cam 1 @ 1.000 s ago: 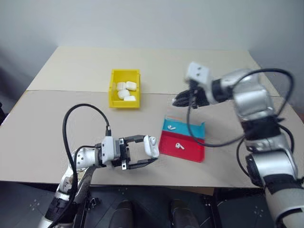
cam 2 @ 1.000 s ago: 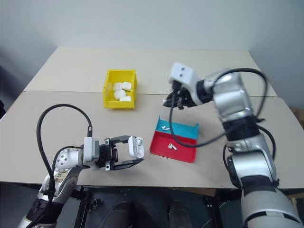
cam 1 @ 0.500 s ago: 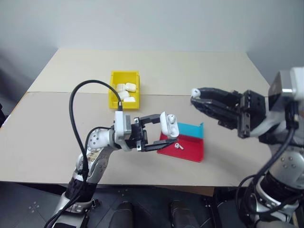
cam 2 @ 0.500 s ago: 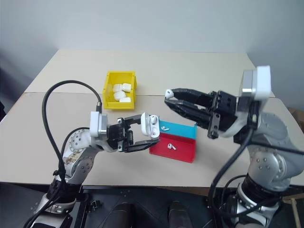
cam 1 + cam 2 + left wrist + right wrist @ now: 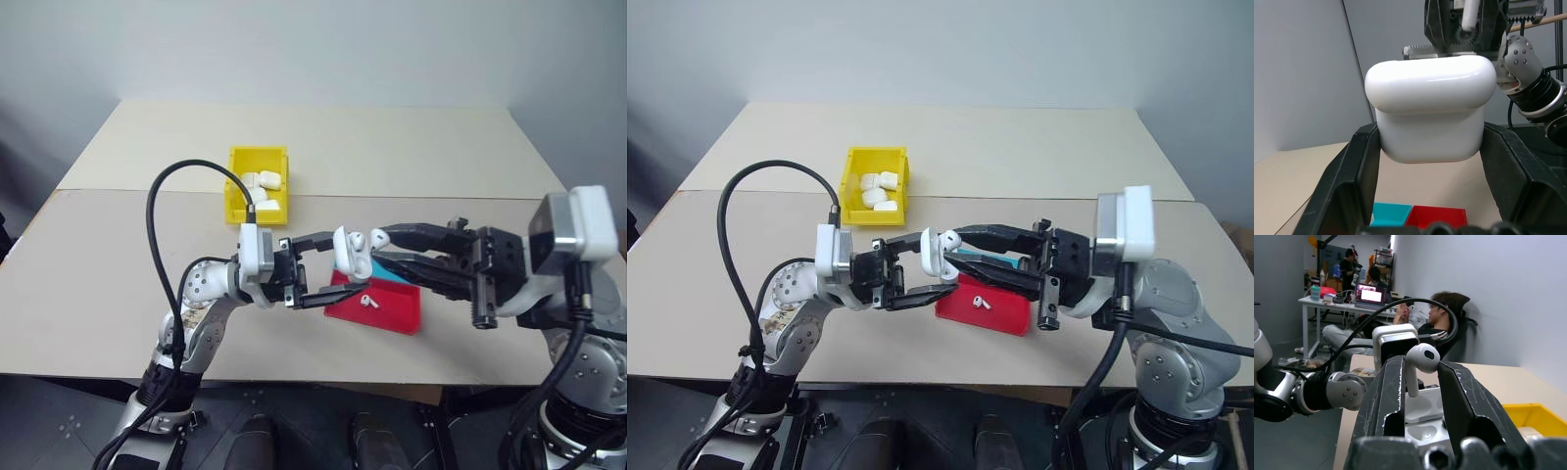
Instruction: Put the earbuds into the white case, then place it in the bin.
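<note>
Earbuds first: one white earbud point(image 5: 1421, 360) was pinched stem-down between the right hand's point(image 5: 384, 243) two black fingers, held in the air right at the open top of the white case point(image 5: 350, 253). A second earbud point(image 5: 369, 302) lay on the red half of the flat red-and-blue tray point(image 5: 397, 311) down on the surface point(image 5: 118, 264)

The case itself was up off the surface, clamped between the fingers of the left hand point(image 5: 338, 272), lid flipped open toward the right hand. From the left wrist camera the case point(image 5: 1431, 107) sat snug between both fingers, rounded side facing the camera. From the right wrist camera you could see the open case point(image 5: 1422, 416) just under the earbud

The two hands met tip to tip above the tray. The yellow bin point(image 5: 259, 182) sat well behind them on the surface, with a few white cases point(image 5: 262, 184) in it. A person point(image 5: 1442, 313) sat in a chair in the background of the right wrist shot
</note>
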`<action>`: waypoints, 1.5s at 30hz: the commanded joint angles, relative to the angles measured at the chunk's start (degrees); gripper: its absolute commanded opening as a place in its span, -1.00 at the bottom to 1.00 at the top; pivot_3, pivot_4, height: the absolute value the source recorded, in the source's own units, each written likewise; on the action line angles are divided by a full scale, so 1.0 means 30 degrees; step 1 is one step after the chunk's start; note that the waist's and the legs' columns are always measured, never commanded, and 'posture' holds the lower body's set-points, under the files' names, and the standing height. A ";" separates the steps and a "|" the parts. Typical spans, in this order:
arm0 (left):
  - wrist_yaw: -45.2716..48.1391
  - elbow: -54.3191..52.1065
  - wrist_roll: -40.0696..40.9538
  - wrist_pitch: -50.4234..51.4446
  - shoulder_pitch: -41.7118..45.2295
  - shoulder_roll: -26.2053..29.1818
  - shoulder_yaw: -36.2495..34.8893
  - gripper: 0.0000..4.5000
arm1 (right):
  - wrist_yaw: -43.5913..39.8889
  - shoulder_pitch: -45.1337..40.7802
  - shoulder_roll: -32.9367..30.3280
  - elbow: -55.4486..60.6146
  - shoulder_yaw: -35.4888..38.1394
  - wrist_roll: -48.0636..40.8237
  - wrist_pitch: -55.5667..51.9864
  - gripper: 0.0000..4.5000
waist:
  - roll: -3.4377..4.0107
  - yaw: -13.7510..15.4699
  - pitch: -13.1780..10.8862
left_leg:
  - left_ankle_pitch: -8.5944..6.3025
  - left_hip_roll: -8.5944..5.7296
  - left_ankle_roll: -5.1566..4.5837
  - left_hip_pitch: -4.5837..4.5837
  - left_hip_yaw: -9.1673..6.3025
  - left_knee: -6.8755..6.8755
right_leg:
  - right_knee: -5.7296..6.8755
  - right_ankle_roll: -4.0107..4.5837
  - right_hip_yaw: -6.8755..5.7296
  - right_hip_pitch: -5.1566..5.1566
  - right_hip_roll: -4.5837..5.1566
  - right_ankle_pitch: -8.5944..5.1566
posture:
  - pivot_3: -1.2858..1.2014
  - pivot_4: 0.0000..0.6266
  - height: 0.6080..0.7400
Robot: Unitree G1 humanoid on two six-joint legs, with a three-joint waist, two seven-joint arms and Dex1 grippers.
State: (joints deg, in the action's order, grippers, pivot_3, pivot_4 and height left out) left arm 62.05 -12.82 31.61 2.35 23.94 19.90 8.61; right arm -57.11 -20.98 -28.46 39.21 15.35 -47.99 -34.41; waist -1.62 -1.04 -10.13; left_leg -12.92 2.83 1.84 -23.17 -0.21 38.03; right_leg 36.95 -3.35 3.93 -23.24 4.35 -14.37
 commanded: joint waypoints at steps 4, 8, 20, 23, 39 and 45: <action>-0.0027 -0.0901 0.0131 -0.0342 -0.0016 -0.0090 -0.0232 0.23 | 0.0196 0.0796 -0.0428 -0.0128 -0.0665 0.0357 0.1788 -0.42 | 0.0000 0.0030 0.0000 | 0.0000 0.0000 0.0000 -0.0005 0.0000 0.0000 | -0.0013 -0.0002 -0.0001 0.0001 0.0000 -0.0001 | 0.03 -0.52 1.00; -0.0009 -0.0858 0.0095 -0.0441 0.0013 -0.0149 -0.0205 0.23 | 0.0230 0.1071 -0.0756 -0.0378 -0.1043 0.0490 0.2281 -0.42 | -0.0001 0.0035 0.0000 | 0.0000 0.0000 0.0000 -0.0002 0.0001 0.0000 | -0.0014 -0.0002 -0.0001 0.0004 0.0000 -0.0001 | 0.03 -0.52 1.00; -0.0094 -0.0844 -0.0088 -0.0679 0.0016 -0.0277 -0.0094 0.23 | 0.0566 0.1474 -0.1195 -0.0781 -0.1886 0.0935 0.3040 -0.42 | -0.0001 0.0038 0.0000 | 0.0000 0.0000 0.0000 -0.0003 0.0000 0.0000 | -0.0020 -0.0002 -0.0001 0.0007 0.0000 -0.0001 | 0.03 -0.52 1.00; -0.0047 -0.0760 -0.0129 -0.0709 0.0106 -0.0291 -0.0086 0.23 | 0.0541 0.1509 -0.1240 -0.0918 -0.2034 0.1106 0.3264 -0.42 | -0.0001 0.0035 0.0000 | 0.0000 0.0000 0.0000 -0.0002 -0.0001 0.0000 | -0.0022 -0.0002 -0.0001 0.0008 0.0000 -0.0001 | 0.03 -0.52 1.00; 0.0290 -0.0340 -0.0212 -0.0930 0.0142 -0.0388 -0.0263 0.23 | 0.0411 0.1995 -0.1786 -0.1136 -0.2625 0.1671 0.4043 -0.35 | -0.0002 0.0043 -0.0001 | 0.0000 0.0000 0.0000 -0.0002 0.0000 0.0000 | -0.0026 -0.0002 -0.0001 0.0009 0.0000 -0.0001 | 0.03 -0.52 1.00; 0.0295 -0.0287 -0.0230 -0.0927 0.0216 -0.0453 -0.0273 0.23 | 0.0690 0.1979 -0.1913 -0.1230 -0.2897 0.2214 0.4322 -0.19 | -0.0002 0.0051 -0.0001 | 0.0000 0.0000 0.0000 -0.0003 0.0000 0.0000 | -0.0028 -0.0003 -0.0001 0.0009 0.0000 -0.0001 | 0.03 -0.52 1.00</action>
State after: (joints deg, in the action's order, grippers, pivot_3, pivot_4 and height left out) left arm 62.76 -12.23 30.36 1.24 23.90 19.20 8.39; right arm -55.36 -14.97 -33.55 35.33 7.01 -41.66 -22.17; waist -1.63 -0.89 -10.13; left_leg -12.92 2.83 1.84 -23.17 -0.21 38.03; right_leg 36.87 -3.36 3.92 -23.21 4.35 -14.37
